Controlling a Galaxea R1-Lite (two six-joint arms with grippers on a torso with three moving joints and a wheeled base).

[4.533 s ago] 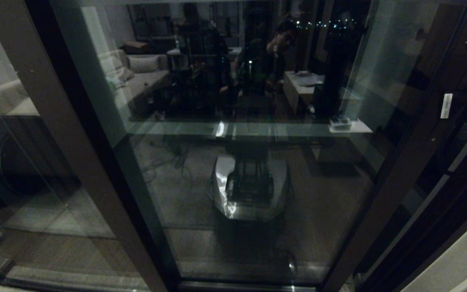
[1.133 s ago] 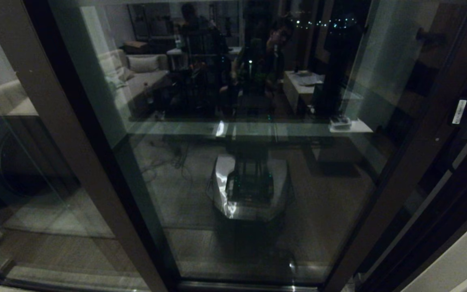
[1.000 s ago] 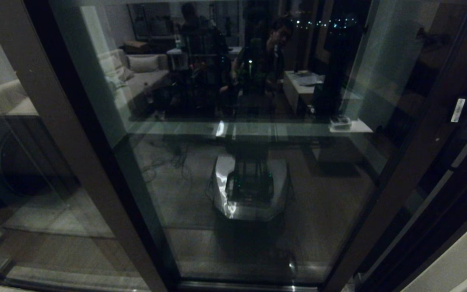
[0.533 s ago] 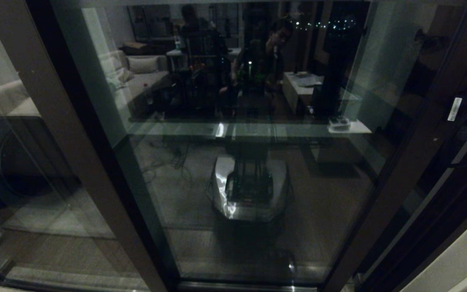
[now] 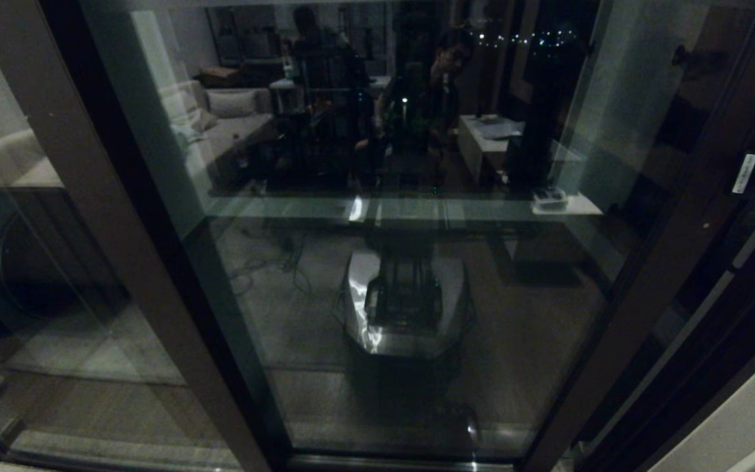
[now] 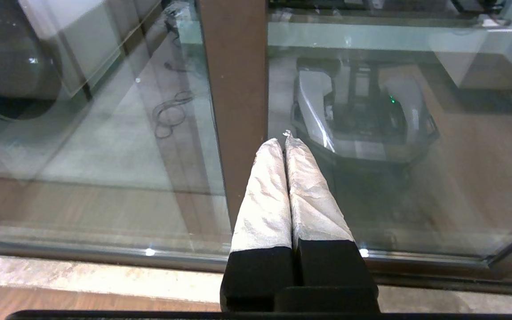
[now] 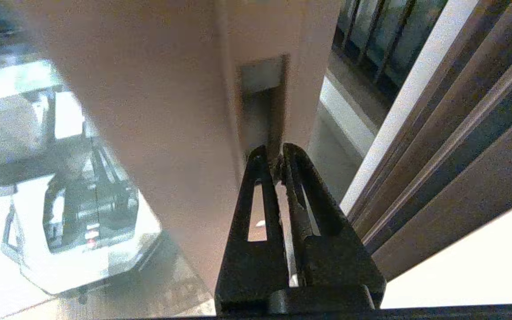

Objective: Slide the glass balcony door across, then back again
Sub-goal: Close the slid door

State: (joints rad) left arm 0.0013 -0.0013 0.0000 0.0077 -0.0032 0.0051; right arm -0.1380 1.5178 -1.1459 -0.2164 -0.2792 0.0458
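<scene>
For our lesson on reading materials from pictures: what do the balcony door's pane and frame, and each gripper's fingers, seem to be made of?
The glass balcony door: clear glass, as it mirrors the room and robot.
Its frame: probably metal, smooth matte brown, with a crisp recessed slot handle.
The left gripper, fingers pressed together: wrinkled silvery-white wrap, perhaps tape or cloth.
The right gripper: black slotted fingers, likely moulded plastic.

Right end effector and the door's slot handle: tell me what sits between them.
Nothing: in the right wrist view the right end effector, fingers together, has its tips at the lower end of the slot handle on the glass balcony door.
</scene>
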